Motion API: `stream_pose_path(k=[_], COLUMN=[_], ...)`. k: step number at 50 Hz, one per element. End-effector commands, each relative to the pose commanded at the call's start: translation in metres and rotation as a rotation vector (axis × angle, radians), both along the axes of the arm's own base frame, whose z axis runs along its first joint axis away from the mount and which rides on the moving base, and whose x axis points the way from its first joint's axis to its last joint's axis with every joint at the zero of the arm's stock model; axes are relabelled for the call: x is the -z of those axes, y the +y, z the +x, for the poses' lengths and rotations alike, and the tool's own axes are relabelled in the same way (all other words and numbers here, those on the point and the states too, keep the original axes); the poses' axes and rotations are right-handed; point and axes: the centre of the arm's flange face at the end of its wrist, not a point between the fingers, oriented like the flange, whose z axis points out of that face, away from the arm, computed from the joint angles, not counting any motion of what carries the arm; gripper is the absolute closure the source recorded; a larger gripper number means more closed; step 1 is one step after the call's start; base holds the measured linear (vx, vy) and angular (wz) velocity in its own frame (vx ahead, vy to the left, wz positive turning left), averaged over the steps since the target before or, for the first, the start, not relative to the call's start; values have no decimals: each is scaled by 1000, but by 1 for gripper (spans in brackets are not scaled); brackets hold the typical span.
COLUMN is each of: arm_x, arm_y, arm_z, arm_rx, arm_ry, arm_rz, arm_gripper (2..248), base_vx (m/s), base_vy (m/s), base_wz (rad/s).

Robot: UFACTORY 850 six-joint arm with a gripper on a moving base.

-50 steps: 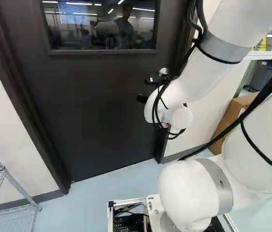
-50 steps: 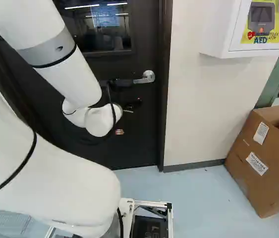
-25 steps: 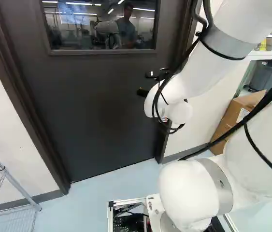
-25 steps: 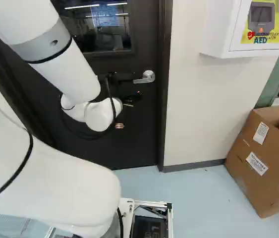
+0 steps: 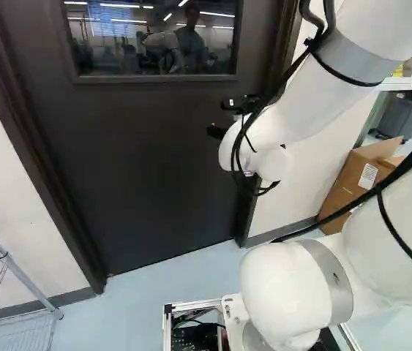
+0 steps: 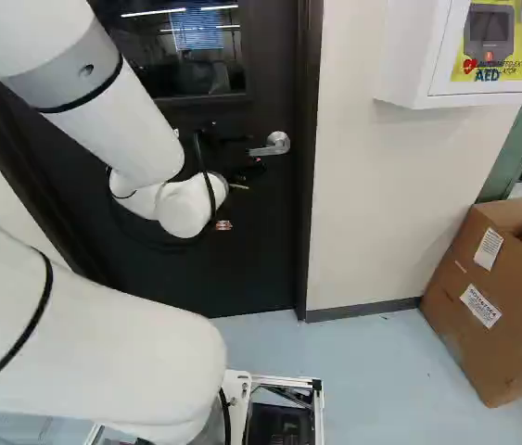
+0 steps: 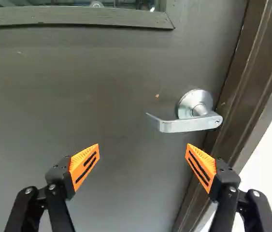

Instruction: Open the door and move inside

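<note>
Standing on a base unmoved since the earlier frames, with the upper arm leaning farther left in the right base view, and with the end effector raised slightly against the door. In the wrist view, holding the end effector spread wide, pads well apart. Looking ahead between and past them to the lever handle, mounted near the door's edge, closer to one finger and apart from both. Pointing away from the door frame toward the middle of the door, with its long axis nearly level across the face. Made of smooth silver metal, with a round plate behind, a small keyhole at the pivot and a bent tip. Higher up, seen through or mirrored in the window, strips of light.
</note>
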Motion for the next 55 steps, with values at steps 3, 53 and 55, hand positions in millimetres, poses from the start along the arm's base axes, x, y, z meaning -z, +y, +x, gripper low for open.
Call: stream_pose_path(k=[3, 53, 55], arm_x=[-3, -38, -38], arm_y=[0, -2, -2], arm_z=[2, 40, 41], arm_rx=[0, -15, -17], arm_ry=[-7, -69, -69], arm_rz=[0, -18, -22], arm_gripper=[3, 3, 3], base_vx=[0, 0, 0], base_vy=[0, 0, 0], base_wz=[0, 0, 0])
